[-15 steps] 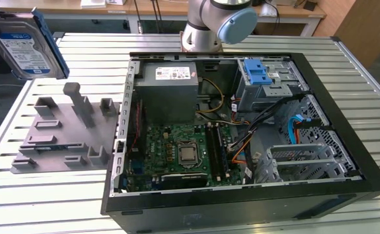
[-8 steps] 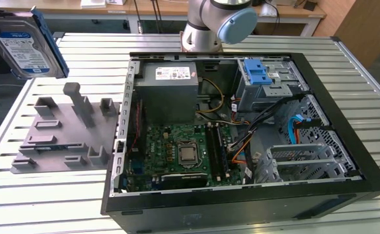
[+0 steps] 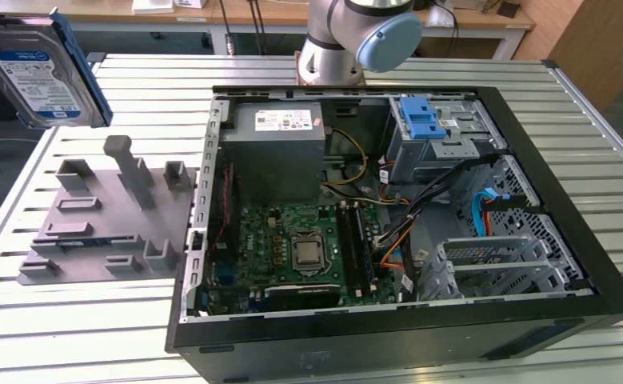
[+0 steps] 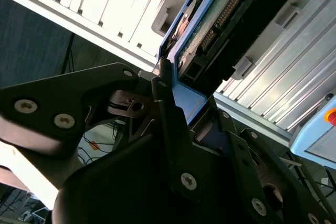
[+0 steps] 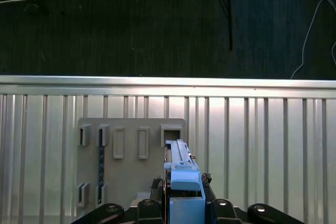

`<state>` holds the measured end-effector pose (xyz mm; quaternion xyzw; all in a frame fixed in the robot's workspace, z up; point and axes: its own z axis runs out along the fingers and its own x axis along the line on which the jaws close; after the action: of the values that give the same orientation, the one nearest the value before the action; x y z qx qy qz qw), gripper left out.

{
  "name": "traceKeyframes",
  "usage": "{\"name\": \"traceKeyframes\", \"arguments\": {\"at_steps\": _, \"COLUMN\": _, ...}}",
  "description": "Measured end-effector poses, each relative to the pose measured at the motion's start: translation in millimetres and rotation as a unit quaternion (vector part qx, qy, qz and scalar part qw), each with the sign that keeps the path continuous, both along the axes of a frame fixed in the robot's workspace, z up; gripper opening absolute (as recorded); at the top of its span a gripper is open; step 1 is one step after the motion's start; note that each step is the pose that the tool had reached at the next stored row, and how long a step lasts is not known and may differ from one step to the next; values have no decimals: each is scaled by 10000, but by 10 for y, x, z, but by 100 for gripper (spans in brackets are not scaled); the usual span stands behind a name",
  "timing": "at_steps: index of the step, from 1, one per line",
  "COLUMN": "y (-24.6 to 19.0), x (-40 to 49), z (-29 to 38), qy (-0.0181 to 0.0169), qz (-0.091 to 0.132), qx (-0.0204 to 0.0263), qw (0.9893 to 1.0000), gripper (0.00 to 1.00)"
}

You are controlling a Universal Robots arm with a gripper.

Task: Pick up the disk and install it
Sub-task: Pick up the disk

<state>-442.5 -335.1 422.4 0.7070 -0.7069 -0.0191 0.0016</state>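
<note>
The tool (image 5: 184, 205) pinches the one disk (image 3: 46, 76) by its blue rails, high above the table (image 3: 77, 336) carrying one grey holder (image 3: 93, 228) and one open computer case (image 3: 397, 330).

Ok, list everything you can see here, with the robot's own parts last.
disk: one, silver and blue, held up at the exterior view's left
fixture: one, grey, on the table beside the case
case: one, black, open, on the table
power supply: one, grey, inside the case
motherboard: one, green, inside the case
drive bay: one, grey, inside the case
latch: one, blue, atop the drive bay
table: one, silver slats
arm: one, grey and blue, beyond the case in the exterior view
fingers: two, black, shut on the disk
</note>
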Motion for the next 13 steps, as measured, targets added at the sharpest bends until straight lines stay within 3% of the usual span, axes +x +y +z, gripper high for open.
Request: {"name": "traceKeyframes", "arguments": {"at_steps": 13, "y": 0, "x": 0, "z": 53, "qy": 0, "qz": 0, "qx": 0, "qw": 10000, "gripper": 36}}
